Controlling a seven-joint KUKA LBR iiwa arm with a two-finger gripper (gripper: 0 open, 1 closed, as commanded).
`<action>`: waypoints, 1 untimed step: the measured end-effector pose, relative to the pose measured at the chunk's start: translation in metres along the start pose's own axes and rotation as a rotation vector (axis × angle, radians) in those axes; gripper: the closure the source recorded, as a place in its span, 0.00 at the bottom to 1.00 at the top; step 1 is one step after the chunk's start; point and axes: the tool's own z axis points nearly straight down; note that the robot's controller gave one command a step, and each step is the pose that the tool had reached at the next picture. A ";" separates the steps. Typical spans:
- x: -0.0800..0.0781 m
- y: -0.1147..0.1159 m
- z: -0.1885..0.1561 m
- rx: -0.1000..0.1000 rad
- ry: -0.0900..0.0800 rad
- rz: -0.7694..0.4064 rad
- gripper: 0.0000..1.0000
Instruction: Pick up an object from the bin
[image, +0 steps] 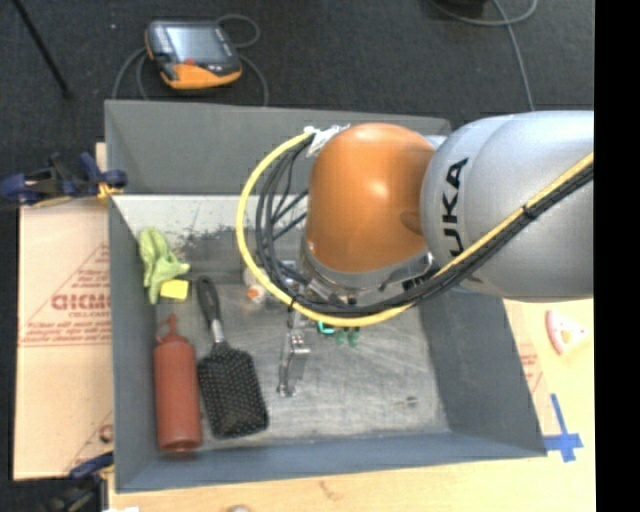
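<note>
Fingers: the metal fingers (291, 368) hang from under the orange-covered wrist, with their tips down at bare grey floor near the middle of the bin (470, 400). They show as one narrow strip, so it cannot be told whether they are open or closed.
Nearest thing: a black hairbrush (231, 394) lies just beside the fingers at their 9 o'clock. Its broad bristle head is toward the bin's 7 o'clock, and its thin handle runs up toward 11 o'clock.
Green bit: a small green bit (346, 336) lies near the fingers at their 2 o'clock, partly under the wrist. Its kind cannot be told.
Orange-and-white bit: a small orange-and-white bit (255, 293) sits at the fingers' 11 o'clock, close to the looped cables (262, 215).
Red bottle: a red bottle (176, 396) lies lengthwise just beside the hairbrush at its 9 o'clock, along the bin's 9 o'clock wall, with its neck toward 12 o'clock.
Yellow block: a yellow block (175, 290) lies near the bottle's neck at its 12 o'clock.
Green cloth: a crumpled green cloth (157, 255) touches the yellow block at its 11 o'clock, in the bin's 10 o'clock corner.
Arm: the grey arm (520, 210) comes in from 3 o'clock, and its orange cover sits over the bin's middle and 12 o'clock part.
</note>
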 end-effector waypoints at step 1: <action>-0.001 -0.001 -0.004 -0.001 -0.008 0.003 0.00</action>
